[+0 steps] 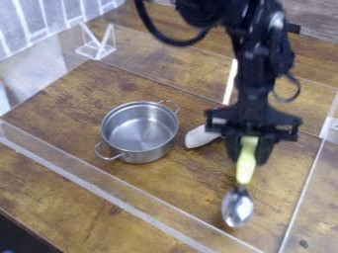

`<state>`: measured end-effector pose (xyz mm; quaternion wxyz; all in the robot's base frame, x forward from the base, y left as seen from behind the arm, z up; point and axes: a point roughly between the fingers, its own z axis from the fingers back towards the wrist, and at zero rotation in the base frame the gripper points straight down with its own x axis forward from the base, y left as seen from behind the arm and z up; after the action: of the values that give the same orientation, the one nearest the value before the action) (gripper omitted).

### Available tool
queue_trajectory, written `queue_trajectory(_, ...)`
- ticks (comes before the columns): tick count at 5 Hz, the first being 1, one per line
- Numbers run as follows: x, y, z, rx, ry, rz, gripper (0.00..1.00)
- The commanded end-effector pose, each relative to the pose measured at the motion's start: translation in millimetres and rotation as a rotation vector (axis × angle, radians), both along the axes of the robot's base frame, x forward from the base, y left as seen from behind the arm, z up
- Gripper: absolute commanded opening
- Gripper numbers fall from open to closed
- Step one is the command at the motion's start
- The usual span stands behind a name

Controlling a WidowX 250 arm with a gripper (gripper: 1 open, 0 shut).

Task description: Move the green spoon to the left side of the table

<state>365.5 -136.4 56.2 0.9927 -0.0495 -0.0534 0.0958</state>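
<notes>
No writing, brand or label can be read anywhere in the view. One steel pot with side handles stands on the table, a brown wood-plank top with visible grain, and serves as the landmark. Clear acrylic walls border the planks, and a small clear stand sits beyond the pot by the far wall. Pale, blurred room shows past the walls at upper left. Right of the pot, the black gripper points down, its fingers closed on the yellow-green handle of the green spoon. The spoon hangs tilted, its shiny bowl lowest, right of and nearer the camera than the pot; whether the bowl touches the planks I cannot tell. A white-stemmed toy mushroom lies between pot and gripper.
</notes>
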Motion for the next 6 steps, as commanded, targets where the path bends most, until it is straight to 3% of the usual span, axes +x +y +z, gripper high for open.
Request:
queue_trajectory(1, 9.5, 10, 51.6, -0.043, -0.071, -0.118, 0.00)
queue_trajectory(3, 2.0, 24, 60.2, -0.057, -0.043, -0.250, 0.00)
queue_trajectory(4, -1.4, 38, 73.8, -0.057, -0.038, -0.323, 0.00)
queue_trajectory(6, -10.6, 46, 81.1, -0.046, -0.020, -0.313, 0.00)
